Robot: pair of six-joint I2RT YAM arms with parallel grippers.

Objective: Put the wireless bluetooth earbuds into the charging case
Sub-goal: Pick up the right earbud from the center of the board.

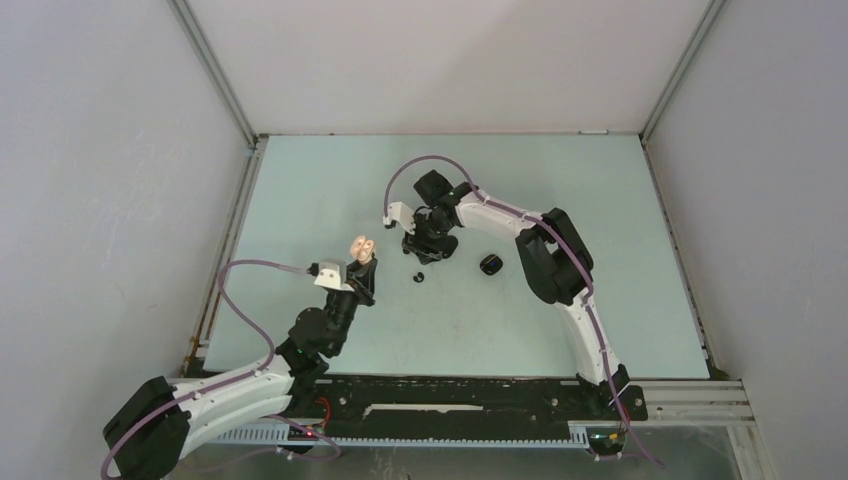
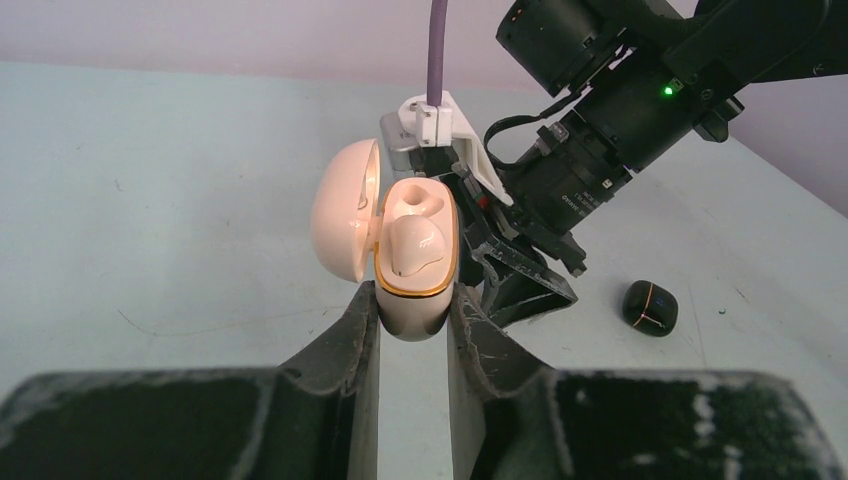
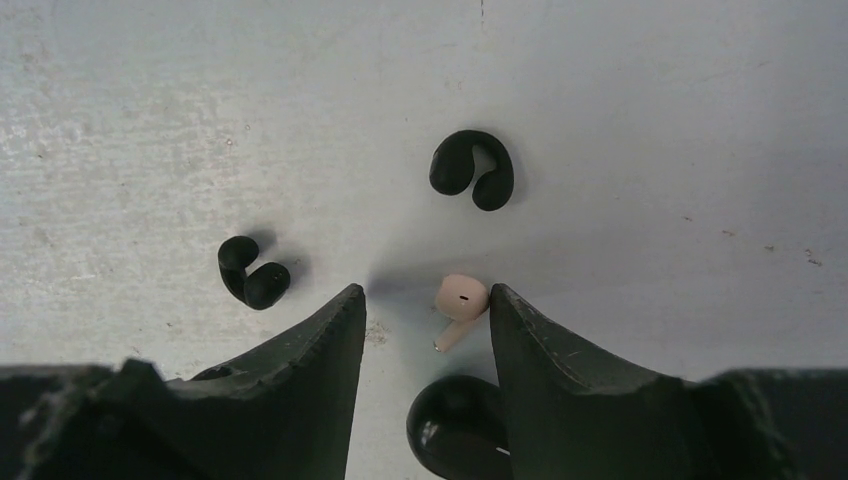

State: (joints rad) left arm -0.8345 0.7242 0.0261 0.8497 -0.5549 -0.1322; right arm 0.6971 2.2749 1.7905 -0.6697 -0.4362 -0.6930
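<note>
Your left end effector [image 2: 413, 312] is clamped on the base of the case [image 2: 412, 300], holding it up off the worktop [image 2: 150, 200] with the lid [image 2: 345, 220] swung open. One bud [image 2: 413, 245] already sits in the lower well and the upper well looks empty, so I'd call the job half done for this case.

Over to the right end effector [image 3: 425, 300]: its jaws are apart and low over the worktop, straddling the white bud [image 3: 458, 305]. That bud lies flat, stem pointing back toward the wrist, closer to one finger than the other. You're at the pick step. Next call is to close gently on the bud's head, not the stem, lift, then carry it across to the empty well and match its angle there.

A black bud [image 3: 472, 168] lies just ahead of the jaws and a second black bud [image 3: 252, 272] off to the side, both apart from the grip line. A black case [image 2: 650, 307] sits shut nearby.

Hard to read: a glossy black shape [image 3: 455, 425] at the bottom of the right wrist view is cut off, and I can't tell what it is. From the top view the white bud is hidden under the right end effector.
</note>
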